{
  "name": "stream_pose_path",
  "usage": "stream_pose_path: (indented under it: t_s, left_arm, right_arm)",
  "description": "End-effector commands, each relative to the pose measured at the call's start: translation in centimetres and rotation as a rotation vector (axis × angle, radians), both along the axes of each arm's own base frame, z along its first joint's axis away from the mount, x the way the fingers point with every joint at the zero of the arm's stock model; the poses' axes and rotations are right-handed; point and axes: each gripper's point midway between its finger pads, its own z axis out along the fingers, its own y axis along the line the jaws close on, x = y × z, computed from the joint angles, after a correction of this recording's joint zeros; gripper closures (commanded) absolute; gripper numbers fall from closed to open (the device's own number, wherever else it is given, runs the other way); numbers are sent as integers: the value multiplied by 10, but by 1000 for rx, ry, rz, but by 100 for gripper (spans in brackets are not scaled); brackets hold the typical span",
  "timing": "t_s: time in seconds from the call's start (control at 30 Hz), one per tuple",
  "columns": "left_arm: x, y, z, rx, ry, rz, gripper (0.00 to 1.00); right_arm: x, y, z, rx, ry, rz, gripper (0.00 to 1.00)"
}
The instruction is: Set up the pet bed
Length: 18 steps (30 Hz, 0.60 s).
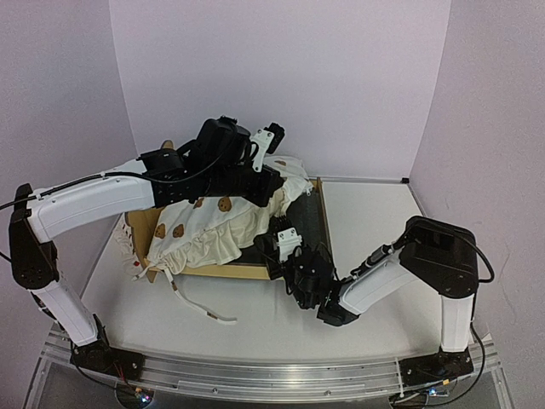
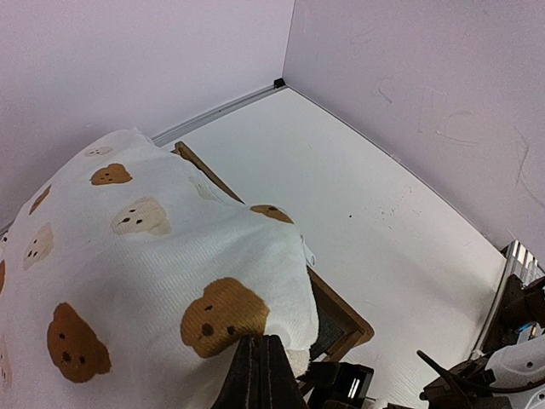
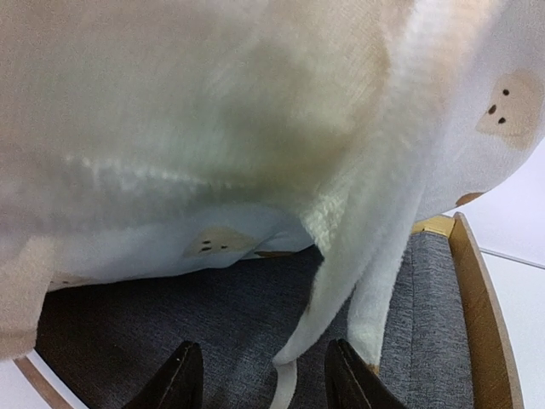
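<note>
Overhead view: the pet bed (image 1: 228,272) lies flat at the centre of the table (image 1: 255,328). Its long axis runs from about 9 o'clock to 3 o'clock. The cream bear-print cushion (image 1: 226,226) is bunched over most of it. Only parts of the plywood rails and a band of dark grey felt base (image 3: 153,332) at the 3 o'clock end are uncovered.

Your left gripper (image 2: 260,375) is pinched closed on the cushion's edge. It holds that end raised off the frame at roughly 1 o'clock from the bed's centre.

Your right gripper (image 3: 262,385) sits at the bed's 5 o'clock corner, low over the felt. Its fingers (image 3: 179,379) are part open and grip nothing. The lifted cushion hangs above them, and one white strip of it dangles between them; contact cannot be judged. The side rail (image 3: 477,298) lies just beside the gripper, at 3 o'clock in the wrist view.

Loose ties (image 1: 202,308) trail onto the table toward 7 o'clock.
</note>
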Motion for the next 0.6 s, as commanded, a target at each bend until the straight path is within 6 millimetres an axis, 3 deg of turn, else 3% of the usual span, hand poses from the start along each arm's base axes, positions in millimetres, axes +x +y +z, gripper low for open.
stream_pose_path:
  t_s: [0.0, 0.2, 0.33, 0.47, 0.57]
  left_arm:
    - [-4, -3, 43, -89, -58, -10, 100]
    - [-4, -4, 44, -92, -60, -14, 100]
    - [-4, -5, 44, -93, -60, -18, 100]
    - [-4, -4, 43, -92, -60, -15, 100]
    - [-4, -3, 44, -93, -59, -13, 100]
  right_arm:
    - [4, 2, 27, 70, -40, -29, 49]
    - [12, 6, 34, 44, -71, -79, 40]
    - [19, 10, 36, 34, -84, -102, 41]
    - [26, 6, 34, 46, -78, -125, 53]
    - [26, 3, 31, 46, -72, -121, 78]
